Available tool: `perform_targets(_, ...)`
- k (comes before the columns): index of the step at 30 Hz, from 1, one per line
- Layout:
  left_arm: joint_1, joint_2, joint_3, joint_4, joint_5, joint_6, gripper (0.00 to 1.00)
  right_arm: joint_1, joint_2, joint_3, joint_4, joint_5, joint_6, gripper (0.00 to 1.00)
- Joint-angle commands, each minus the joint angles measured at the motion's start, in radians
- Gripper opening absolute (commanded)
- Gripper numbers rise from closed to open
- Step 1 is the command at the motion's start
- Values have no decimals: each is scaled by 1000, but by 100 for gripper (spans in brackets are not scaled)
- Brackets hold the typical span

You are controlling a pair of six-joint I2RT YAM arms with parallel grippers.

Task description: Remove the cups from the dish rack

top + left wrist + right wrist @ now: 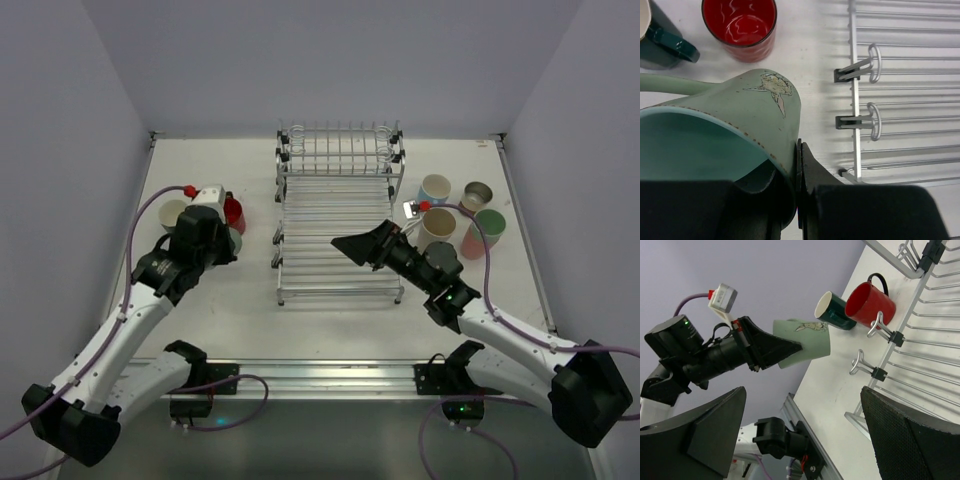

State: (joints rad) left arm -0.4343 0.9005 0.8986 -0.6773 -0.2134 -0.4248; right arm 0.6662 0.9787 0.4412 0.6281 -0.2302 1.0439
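**Left gripper and held cup.** The left gripper [792, 190] is pinched on the wall of the mint green cup [715, 130], with one finger inside the mouth and one outside. The right wrist view shows this cup tipped onto its side at centre frame, base pointing right. It does not touch the table [230, 300].

**Right gripper.** The right gripper [355, 246] is spread wide and holds nothing. It hangs over the lower tray of the dish rack [320, 280], centre frame in the top view.

**Handling.** The cups look like glazed ceramic, so they are probably stiff, smooth, brittle on impact and fairly heavy for their size. A pinch across the rim is the natural hold. A cup held this way tends to swing down under its own weight, so it likely needs levelling before release.

**Count.**
- One rack, with no cup visible on either tier.
- Seven cups.
- Three cups are left of the rack: the held one, the red cup [740, 27] and the dark teal cup [662, 47], which has a handle.
- Four cups are right of the rack: light blue [434, 188], tan-brown [477, 194], beige [437, 228], and pink with a sage green [490, 222] inside.
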Motion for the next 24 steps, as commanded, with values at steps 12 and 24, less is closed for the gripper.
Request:
perform_targets(12, 91, 254, 11, 13, 78, 84, 0, -2, -31, 65, -97, -50, -125, 99)
perform_targets(24, 126, 511, 79, -13, 91, 150, 0, -1, -87, 85, -249, -92, -222, 99)
